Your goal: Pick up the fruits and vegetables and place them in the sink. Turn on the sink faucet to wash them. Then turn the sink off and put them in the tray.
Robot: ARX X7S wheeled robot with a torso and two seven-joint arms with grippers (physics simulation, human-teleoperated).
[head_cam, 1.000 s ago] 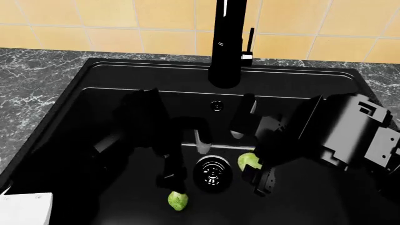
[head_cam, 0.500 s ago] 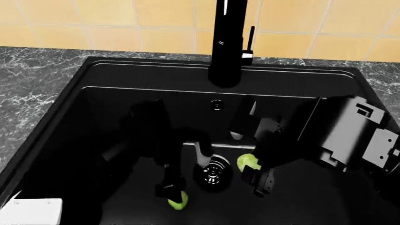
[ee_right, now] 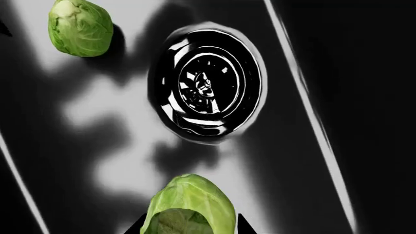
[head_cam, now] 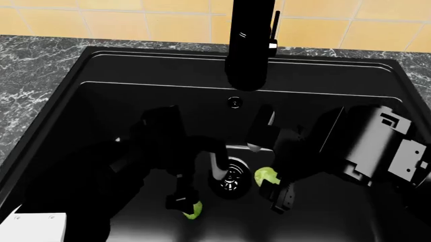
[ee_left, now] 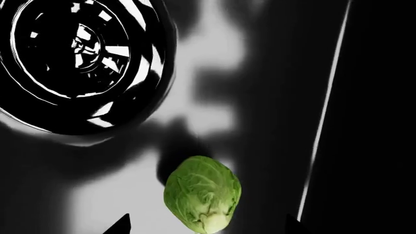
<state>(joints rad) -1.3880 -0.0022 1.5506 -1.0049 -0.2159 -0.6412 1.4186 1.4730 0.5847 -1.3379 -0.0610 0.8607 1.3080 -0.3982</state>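
Sprouts lie on the floor of the sink [head_cam: 81, 96], one on each side of the round drain [head_cam: 230, 182]. The nearer sprout [head_cam: 193, 209] sits toward the front of the basin on the left, right under the left gripper [head_cam: 180, 199]; from the left wrist camera that sprout [ee_left: 202, 193] shows just off the drain [ee_left: 81, 63], with only the dark tips of two fingers [ee_left: 120, 225] at the frame edge on either side of it, apart and not touching it, so the left gripper stands open around it. The other sprout [head_cam: 266, 175] rests just right of the drain, beside the right gripper [head_cam: 281, 196]. In the right wrist view this sprout [ee_right: 190, 207] fills the near edge between two dark finger tips [ee_right: 133, 228], but whether they press on it cannot be told; the far sprout [ee_right: 80, 27] lies beyond the drain [ee_right: 208, 87].

The basin is matte black with rounded corners, its floor catching pale grey reflections around the glossy drain ring. A small overflow hole [head_cam: 233, 102] marks the back wall. Above it rises the sink faucet [head_cam: 249, 45], a tall glossy black cylinder with a thin lever [head_cam: 274, 27] on its right side. Grey marbled countertop [head_cam: 34, 60] frames the sink, and yellow-tan wall tiles [head_cam: 336, 25] run behind. A white block [head_cam: 37, 227] shows at the near left corner.
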